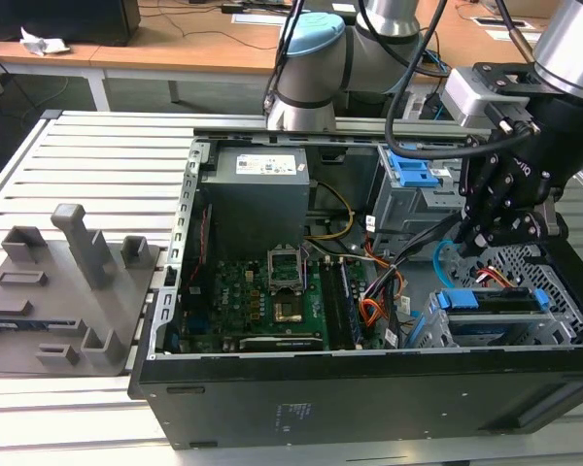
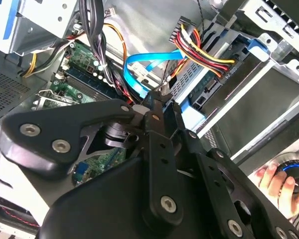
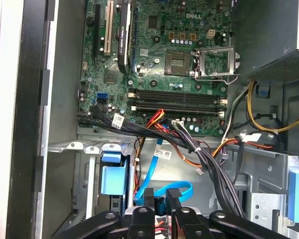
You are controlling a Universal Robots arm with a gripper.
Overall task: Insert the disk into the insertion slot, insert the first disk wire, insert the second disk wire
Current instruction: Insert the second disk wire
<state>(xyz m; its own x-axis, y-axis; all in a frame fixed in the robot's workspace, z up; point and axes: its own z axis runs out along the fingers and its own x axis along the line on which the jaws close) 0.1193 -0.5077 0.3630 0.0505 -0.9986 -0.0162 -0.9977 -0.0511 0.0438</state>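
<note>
Black jaws (image 2: 157,107) part open at flat blue second disk wire (image 2: 139,67) | disk (image 1: 496,316) seated

Cable bundle (image 3: 209,159) crowds pincer (image 3: 159,199); motherboard (image 3: 159,64) side open.

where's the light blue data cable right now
The second disk wire loops inside the case beside the red-orange first disk wire in the second wrist view, its end reaching down to the gripper.
</note>
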